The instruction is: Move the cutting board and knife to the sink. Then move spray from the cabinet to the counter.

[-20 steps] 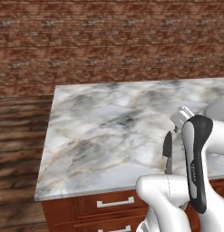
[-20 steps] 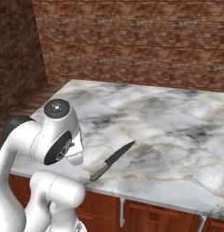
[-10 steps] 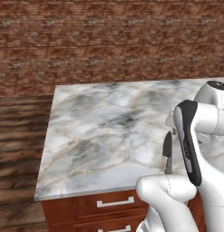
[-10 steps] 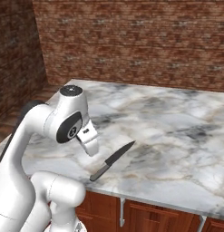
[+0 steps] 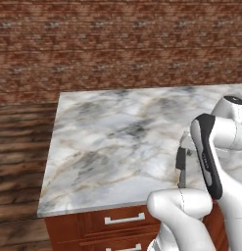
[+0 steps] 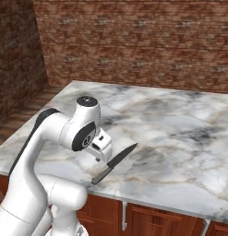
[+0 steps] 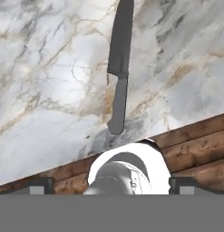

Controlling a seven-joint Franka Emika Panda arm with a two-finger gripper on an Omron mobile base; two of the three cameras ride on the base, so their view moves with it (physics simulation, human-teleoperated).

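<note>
Pincer swings over knife

Arm has unfolded and risen in the last sec; pincer (image 6: 102, 148) now hangs wide open, empty, just above knife (image 6: 114, 163). Knife lies flat on tabletop (image 6: 180, 133) near front edge, untouched. Grasp prob next.

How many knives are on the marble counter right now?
1. A dark knife with a grey handle lies flat on the white-and-grey marble counter near its front edge, handle toward the edge, just ahead of the open gripper. The arm may hide others.
</note>
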